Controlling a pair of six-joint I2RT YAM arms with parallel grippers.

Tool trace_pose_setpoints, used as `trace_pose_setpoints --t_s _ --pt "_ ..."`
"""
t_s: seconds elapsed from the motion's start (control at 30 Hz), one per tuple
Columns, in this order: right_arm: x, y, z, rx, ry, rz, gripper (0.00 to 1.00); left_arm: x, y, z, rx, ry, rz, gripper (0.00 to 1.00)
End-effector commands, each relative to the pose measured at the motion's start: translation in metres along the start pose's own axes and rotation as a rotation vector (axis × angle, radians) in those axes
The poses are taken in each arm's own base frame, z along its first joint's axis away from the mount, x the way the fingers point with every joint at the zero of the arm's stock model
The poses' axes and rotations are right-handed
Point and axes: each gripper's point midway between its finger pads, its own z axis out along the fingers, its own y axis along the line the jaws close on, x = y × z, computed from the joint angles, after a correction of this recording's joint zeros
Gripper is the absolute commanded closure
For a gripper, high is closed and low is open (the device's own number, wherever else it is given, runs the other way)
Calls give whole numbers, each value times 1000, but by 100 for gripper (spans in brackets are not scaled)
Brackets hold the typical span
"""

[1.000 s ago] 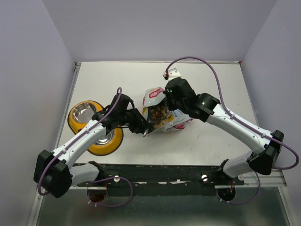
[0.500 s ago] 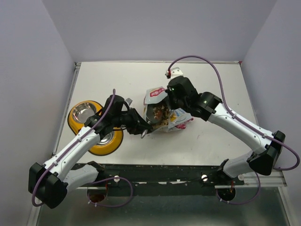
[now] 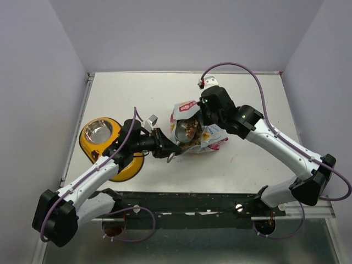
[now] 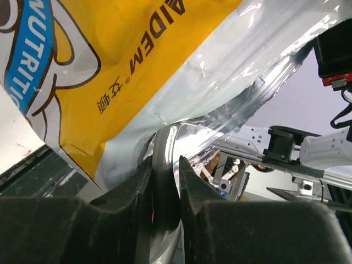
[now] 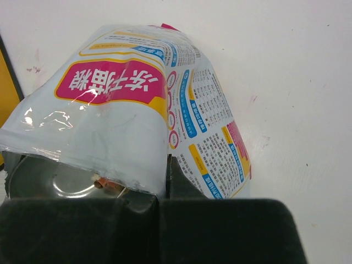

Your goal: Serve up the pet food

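The pet food bag [image 3: 206, 133] lies open in the middle of the table, with brown kibble [image 3: 190, 128] showing in its mouth. My right gripper [image 3: 204, 119] is shut on the bag's upper edge and holds the mouth open; in the right wrist view [image 5: 168, 165] the bag [image 5: 137, 110] rises from the pinch. My left gripper [image 3: 166, 148] is shut on the handle of the silver metal scoop [image 4: 164, 148], whose bowl [image 5: 49, 179] is inside the bag. A few reddish pellets [image 5: 104, 183] sit in the scoop's bowl. The left wrist view shows the bag's yellow print [image 4: 137, 66] close up.
The yellow double-bowl feeder [image 3: 88, 144] stands at the left of the table, its far steel bowl [image 3: 99, 131] empty, its near bowl mostly hidden under my left arm. The table's left edge lies just beyond the feeder.
My left arm has risen a little, lifting the scoop slightly in the bag mouth. My right gripper has shifted slightly right and forward with the bag edge in it.
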Motion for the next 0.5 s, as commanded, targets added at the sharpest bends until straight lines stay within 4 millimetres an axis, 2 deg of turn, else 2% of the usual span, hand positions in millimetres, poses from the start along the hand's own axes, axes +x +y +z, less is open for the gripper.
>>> trace_pose_setpoints --t_s 0.0,0.07,0.17,0.23,0.3,0.4,0.47 --pt "-25 -23 -22 49 -68 27 99 -19 -41 8 190 -31 150 100" --pt "-25 -22 -21 50 -65 25 99 -26 -57 14 260 -24 165 100" --pt "-28 -24 -24 55 -69 26 99 -14 -75 3 342 13 177 100" --pt "-30 -25 -27 54 -72 26 99 -5 -67 -3 283 -4 221 100" --pt "-32 -27 -29 60 -75 19 99 -5 -55 -1 228 -2 231 100" --pt "-31 -32 -28 83 -78 5 99 -3 -55 -1 301 45 175 100" --pt "-32 -33 -27 86 -73 8 99 -1 -46 -3 279 38 165 100"
